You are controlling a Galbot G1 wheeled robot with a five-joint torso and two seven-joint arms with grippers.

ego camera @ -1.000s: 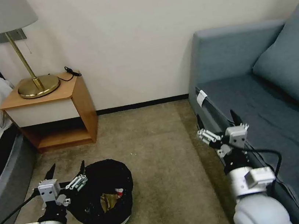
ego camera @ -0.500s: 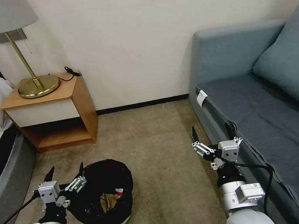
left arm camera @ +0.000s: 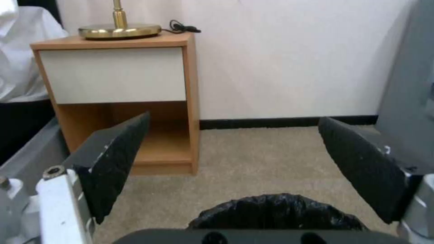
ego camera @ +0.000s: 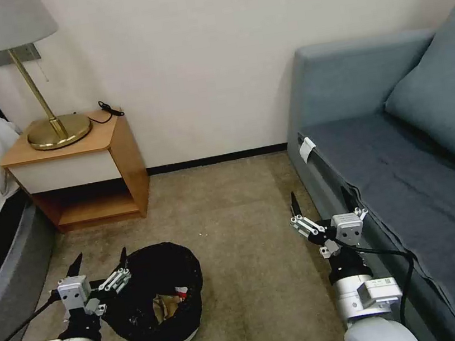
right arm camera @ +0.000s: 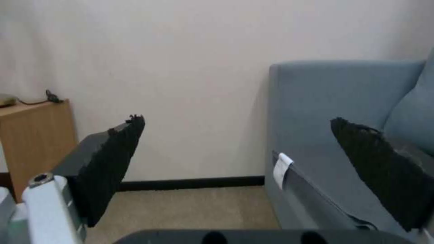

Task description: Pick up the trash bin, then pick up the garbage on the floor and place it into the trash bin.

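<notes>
The trash bin (ego camera: 146, 317), white with a crinkled black bag over its rim, stands on the carpet at the lower left of the head view. Inside it lie pieces of garbage: a crumpled brown paper bag (ego camera: 165, 307) and a red-and-white scrap (ego camera: 182, 293). My left gripper (ego camera: 99, 261) is open just left of the bin's rim, holding nothing; in the left wrist view the black bag (left arm camera: 276, 213) bulges below the open left gripper (left arm camera: 234, 119). My right gripper (ego camera: 320, 200) hangs open and empty beside the sofa's front edge; the right wrist view shows this right gripper (right arm camera: 237, 120) facing the wall.
A wooden nightstand (ego camera: 92, 172) with a brass lamp (ego camera: 55, 130) stands at the back left, and a bed edge (ego camera: 2, 253) runs along the far left. A blue-grey sofa (ego camera: 408, 167) takes up the right side. Open carpet (ego camera: 234, 220) lies between them.
My right gripper has dropped lower and shifted left, away from the sofa seat toward the carpet, then settled. The left gripper and the bin have stayed put.
</notes>
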